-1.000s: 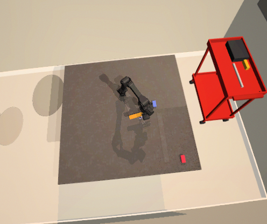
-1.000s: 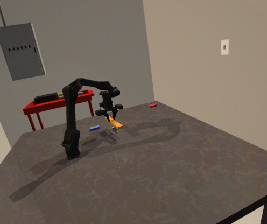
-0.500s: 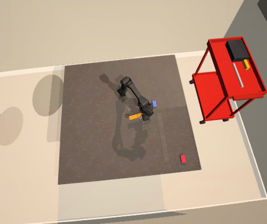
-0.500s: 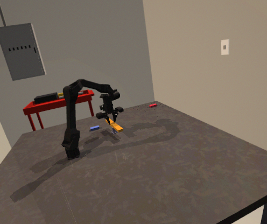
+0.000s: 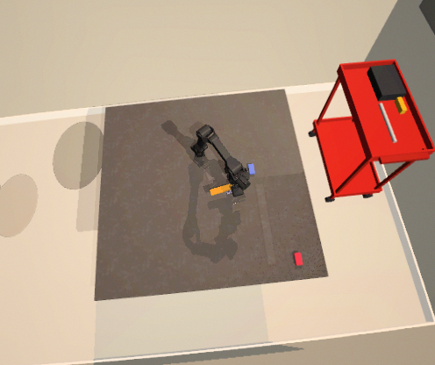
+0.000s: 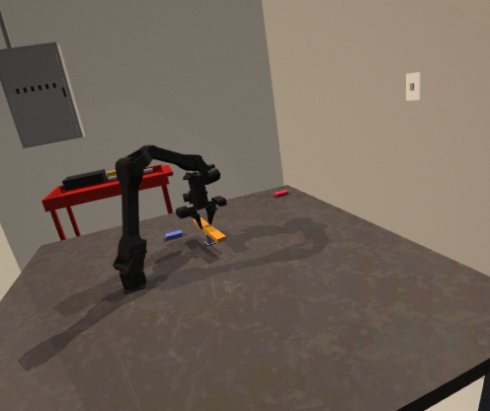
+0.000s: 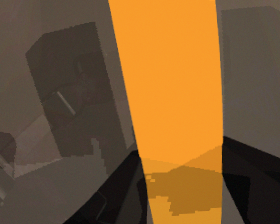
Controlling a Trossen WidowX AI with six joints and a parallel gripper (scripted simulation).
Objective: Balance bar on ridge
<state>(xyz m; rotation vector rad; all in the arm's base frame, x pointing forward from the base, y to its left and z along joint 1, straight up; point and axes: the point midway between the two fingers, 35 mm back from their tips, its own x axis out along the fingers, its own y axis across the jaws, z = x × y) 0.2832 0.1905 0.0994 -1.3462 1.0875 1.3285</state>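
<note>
My gripper (image 6: pixel 205 226) (image 7: pixel 181 151) is shut on the orange bar (image 5: pixel 219 189) (image 6: pixel 216 234) (image 7: pixel 168 75), and its fingers point down. The bar is off the table, with its shadow apart from it. One end sticks out from the fingers toward the left in the top view. The small pale lilac ridge (image 5: pixel 229 192) (image 6: pixel 209 243) shows just below the bar's edge and is partly hidden by it. The wrist view does not show the ridge. Whether bar and ridge touch, I cannot tell.
A blue block (image 5: pixel 251 168) (image 6: pixel 173 235) lies on the table near the gripper, on the cart side. A red block (image 5: pixel 298 259) (image 6: pixel 281 194) lies near a far corner. A red cart (image 5: pixel 336 153) (image 6: pixel 105 189) stands beyond the table, with a black box (image 5: pixel 387 82) on it.
</note>
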